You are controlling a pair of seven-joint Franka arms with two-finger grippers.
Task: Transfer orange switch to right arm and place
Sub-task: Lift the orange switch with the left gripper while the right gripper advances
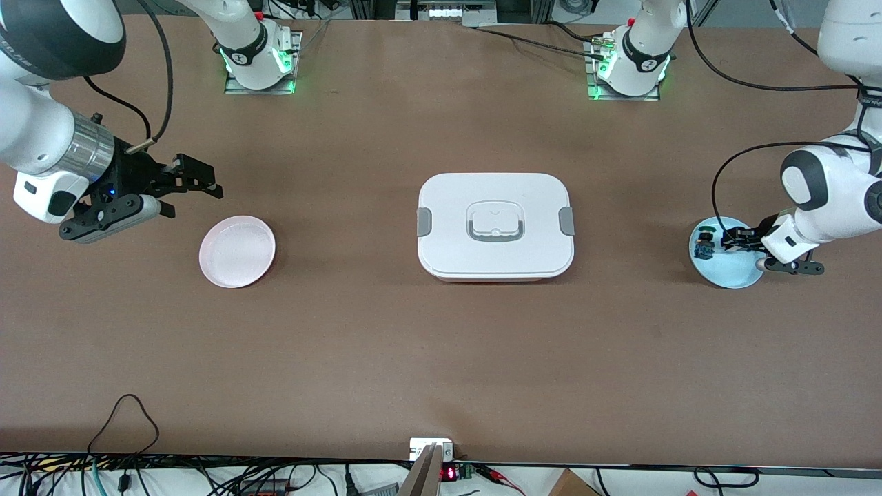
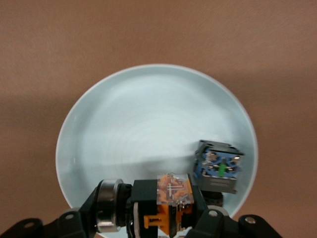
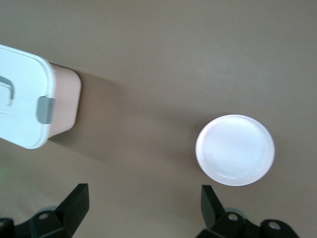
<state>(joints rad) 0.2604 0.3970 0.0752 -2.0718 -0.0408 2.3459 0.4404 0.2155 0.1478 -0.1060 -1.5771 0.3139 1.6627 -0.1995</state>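
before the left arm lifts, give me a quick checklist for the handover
1. Left claw shut on the orange switch, over the blue plate: ok.
2. Teal-topped switch lies beside the held one, apart from the fingers: ok.
3. Right claw open, waiting above the table near the pink plate: ok.
4. Pink plate holds nothing: ok.
5. Lidded white box sits between the two plates, in the way of a low crossing: not ok, lift first.
6. Grip firm enough for the lift: cannot tell.
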